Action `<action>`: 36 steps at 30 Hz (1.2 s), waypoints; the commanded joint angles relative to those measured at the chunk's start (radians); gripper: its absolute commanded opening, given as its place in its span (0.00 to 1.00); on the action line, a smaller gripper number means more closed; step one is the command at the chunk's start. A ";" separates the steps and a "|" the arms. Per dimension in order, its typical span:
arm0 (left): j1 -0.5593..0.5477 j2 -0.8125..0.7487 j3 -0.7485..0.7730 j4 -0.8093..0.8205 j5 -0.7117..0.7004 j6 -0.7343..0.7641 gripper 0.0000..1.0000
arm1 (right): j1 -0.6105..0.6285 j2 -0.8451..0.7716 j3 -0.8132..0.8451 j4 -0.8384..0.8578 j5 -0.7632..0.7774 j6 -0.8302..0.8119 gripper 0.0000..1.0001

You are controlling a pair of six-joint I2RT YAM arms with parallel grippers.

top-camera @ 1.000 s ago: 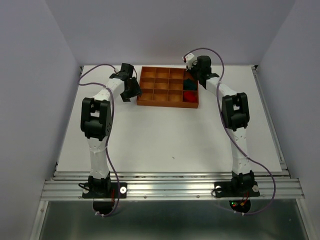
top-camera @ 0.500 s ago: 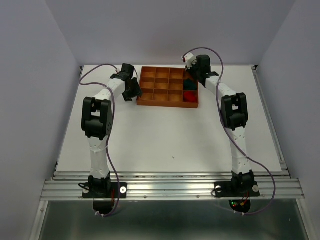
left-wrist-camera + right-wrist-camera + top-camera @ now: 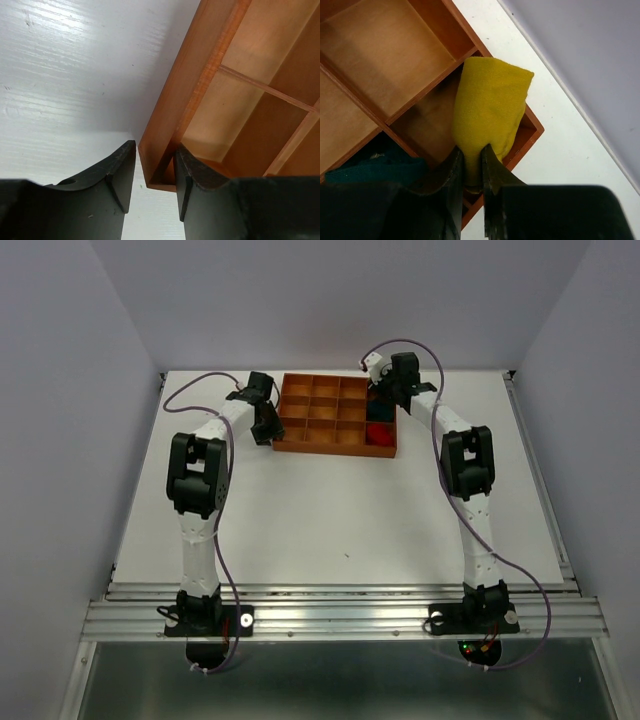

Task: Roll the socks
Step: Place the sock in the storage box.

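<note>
My right gripper [image 3: 472, 150] is shut on the yellow sock [image 3: 490, 107], a folded bundle hanging over the far right corner compartment of the orange-brown tray [image 3: 380, 50]. A dark teal sock [image 3: 375, 167] lies in the compartment beside it. In the top view the teal sock [image 3: 378, 410] and a red sock [image 3: 379, 431] fill the tray's right column, under my right gripper [image 3: 385, 392]. My left gripper [image 3: 155, 147] is open and straddles the tray's [image 3: 190, 80] left near corner wall. One finger is inside the tray and one outside, with a gap on the outer side.
The tray [image 3: 335, 448] stands at the back middle of the white table, and its other compartments show bare wood. My left gripper [image 3: 268, 420] is at its left end. Grey walls close in on three sides, and a metal rail runs along the near edge.
My left gripper has sunk a little at the tray's left corner and its jaws have narrowed round the wall. The right gripper has barely moved and still holds the yellow sock.
</note>
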 commanded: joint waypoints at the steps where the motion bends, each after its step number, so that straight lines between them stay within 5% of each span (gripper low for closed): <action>1: -0.005 -0.012 -0.024 0.008 -0.035 -0.016 0.45 | 0.002 0.068 -0.026 -0.311 -0.049 -0.030 0.01; 13: -0.005 -0.004 -0.038 0.010 -0.038 -0.023 0.24 | 0.002 0.106 0.054 -0.378 -0.023 -0.029 0.01; 25: -0.005 -0.016 -0.051 0.021 -0.035 -0.006 0.20 | -0.007 0.204 0.172 -0.535 -0.113 -0.093 0.04; 36: -0.005 -0.012 -0.044 0.016 -0.049 -0.001 0.17 | -0.007 0.229 0.123 -0.391 -0.024 -0.024 0.11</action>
